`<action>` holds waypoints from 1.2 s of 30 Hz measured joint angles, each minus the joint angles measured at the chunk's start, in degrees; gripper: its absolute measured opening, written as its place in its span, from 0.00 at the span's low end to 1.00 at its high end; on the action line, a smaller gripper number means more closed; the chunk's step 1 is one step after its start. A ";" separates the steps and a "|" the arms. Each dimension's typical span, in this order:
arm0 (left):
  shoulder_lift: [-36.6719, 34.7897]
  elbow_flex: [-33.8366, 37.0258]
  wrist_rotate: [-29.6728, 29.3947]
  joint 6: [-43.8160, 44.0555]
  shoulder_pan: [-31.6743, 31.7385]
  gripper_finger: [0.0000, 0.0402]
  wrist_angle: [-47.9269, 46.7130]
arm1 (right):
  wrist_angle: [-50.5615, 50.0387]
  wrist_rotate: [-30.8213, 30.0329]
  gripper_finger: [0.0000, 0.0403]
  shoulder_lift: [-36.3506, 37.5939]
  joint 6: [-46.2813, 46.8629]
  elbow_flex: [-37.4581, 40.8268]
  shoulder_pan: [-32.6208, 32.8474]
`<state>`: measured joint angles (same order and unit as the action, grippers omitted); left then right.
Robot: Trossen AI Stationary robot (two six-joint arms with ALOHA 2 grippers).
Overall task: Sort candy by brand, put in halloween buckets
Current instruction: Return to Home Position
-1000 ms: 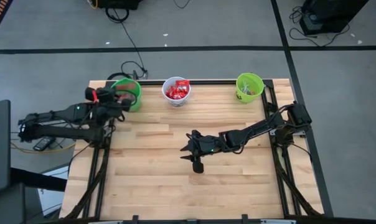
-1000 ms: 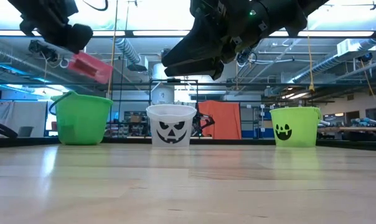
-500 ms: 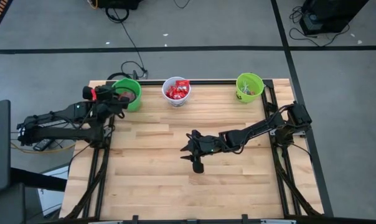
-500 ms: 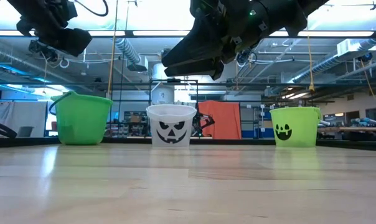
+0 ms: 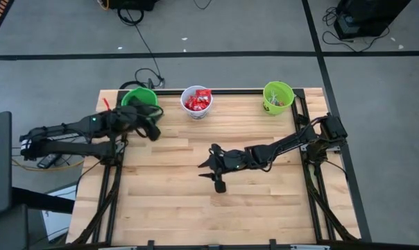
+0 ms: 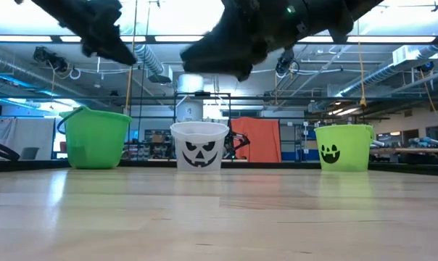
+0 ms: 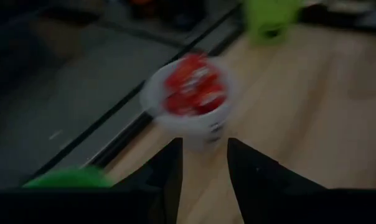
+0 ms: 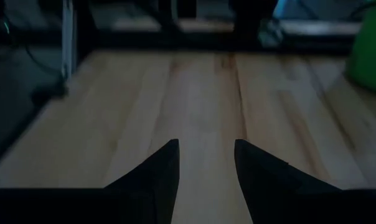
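Three halloween buckets stand along the table's far edge: a green one (image 5: 141, 101) at the left, a white one with a black face (image 6: 199, 146) in the middle, and a green one with a dark face mark (image 6: 343, 147) at the right. Red candy packets (image 7: 191, 90) fill the white bucket (image 5: 196, 101). My left gripper (image 5: 152, 129) hangs open and empty in the air, just on the near right of the left green bucket. My right gripper (image 5: 207, 167) hovers open and empty over the table's middle.
The wooden tabletop (image 5: 195, 208) lies bare around and in front of both grippers. Black frame rails run along the table's edges (image 5: 313, 187). Cables and a dark headset lie just beyond the far left corner (image 5: 137, 82).
A second ago my left gripper held a pinkish-red packet above the left green bucket. It has let go of it, and the packet no longer shows. The gripper has then swung away from that bucket, toward the table's right and near edge.
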<state>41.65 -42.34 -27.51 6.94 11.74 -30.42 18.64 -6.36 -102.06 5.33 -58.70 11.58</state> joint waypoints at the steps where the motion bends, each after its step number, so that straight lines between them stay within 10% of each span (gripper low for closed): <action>1: 0.51 0.83 2.09 -1.05 -0.29 0.33 3.14 | 1.58 0.03 0.41 0.00 0.44 0.00 -0.18; 11: 5.55 10.96 12.11 -3.54 -6.29 0.33 27.18 | 5.64 0.43 0.41 0.09 1.26 0.00 -0.84; 20: 5.12 15.03 4.20 -3.20 -16.45 0.33 36.94 | -3.23 -6.65 0.41 7.37 -2.84 -0.02 -0.72; 36: -9.79 5.67 -4.57 -9.47 -23.14 0.33 18.04 | -25.48 -16.67 0.41 27.89 -2.46 0.61 1.20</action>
<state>31.86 -36.67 -32.08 -2.53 -11.40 -12.38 -6.83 -23.03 -74.17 2.87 -58.09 12.78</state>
